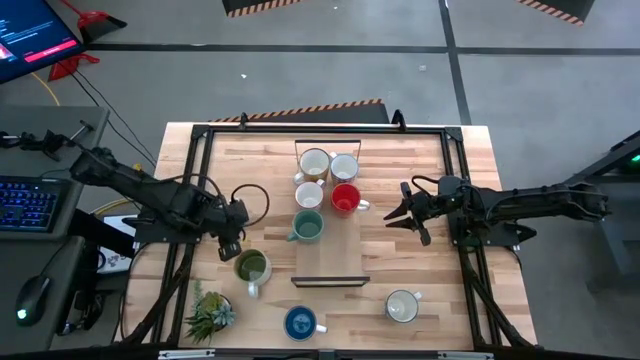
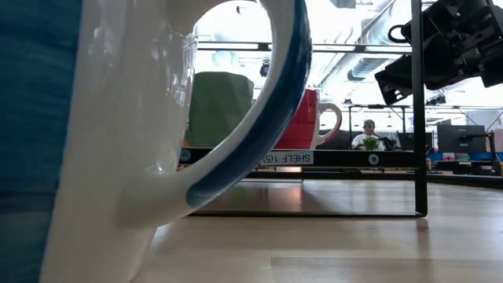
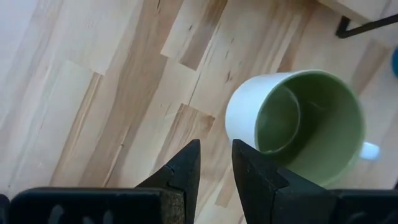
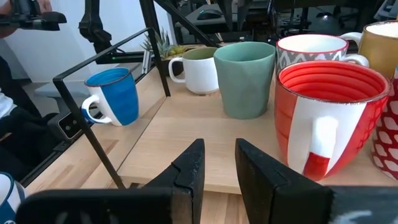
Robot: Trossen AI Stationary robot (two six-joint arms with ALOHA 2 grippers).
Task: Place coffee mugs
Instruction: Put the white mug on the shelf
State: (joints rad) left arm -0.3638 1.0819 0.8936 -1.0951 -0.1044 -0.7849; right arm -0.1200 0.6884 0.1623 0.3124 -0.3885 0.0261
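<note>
Wood table (image 1: pixel 440 300), shelf (image 1: pixel 330 265) w/ five mugs (image 1: pixel 345 199)

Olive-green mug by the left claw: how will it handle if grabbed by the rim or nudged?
The glossy white mug with olive-green inside looks rigid, probably ceramic, so breakable if dropped. Its glazed wall may slip in a thin rim pinch. Standing upright on a flat base on the wooden table, it would likely slide rather than tip.

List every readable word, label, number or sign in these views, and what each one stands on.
"SHELF 1(5": white label on the dark front rail of the shelf rack, low view; the blue-and-white mug's handle comes up to its left end.
Red panel of text on the monitor, high view: too small to read.
Round stickers on the rail: too small to read.
Mugs carry patterns only, no words.
</note>
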